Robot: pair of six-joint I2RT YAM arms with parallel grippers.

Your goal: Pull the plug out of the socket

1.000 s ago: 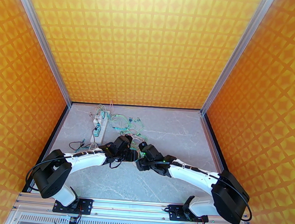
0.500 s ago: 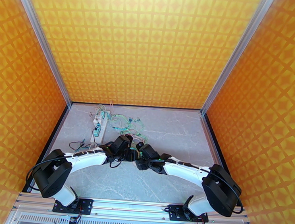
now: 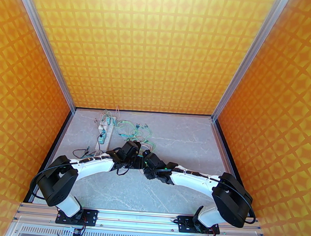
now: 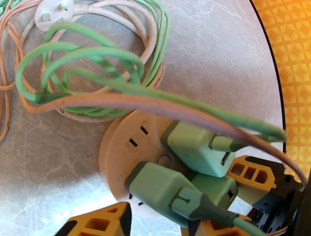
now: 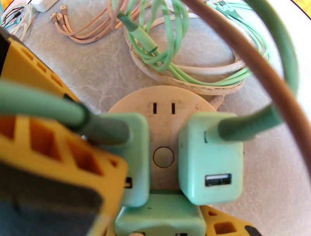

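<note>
Marble counter (image 3: 188,135): right pincer (image 3: 146,159) has crowded in beside left pincer (image 3: 136,154) over the round cream socket (image 5: 163,112). Square green plugs (image 5: 210,159) seated; either grip, cannot tell.

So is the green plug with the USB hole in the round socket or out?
In. The green USB plug sits flat on the face of the round socket, with no prongs showing under it.

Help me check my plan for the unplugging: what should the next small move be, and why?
Probably close the right claw on the nearest mint plug. In the right wrist view its yellow fingers appear to flank that plug, which is seated in the round white socket; a grip must precede any pull.
</note>
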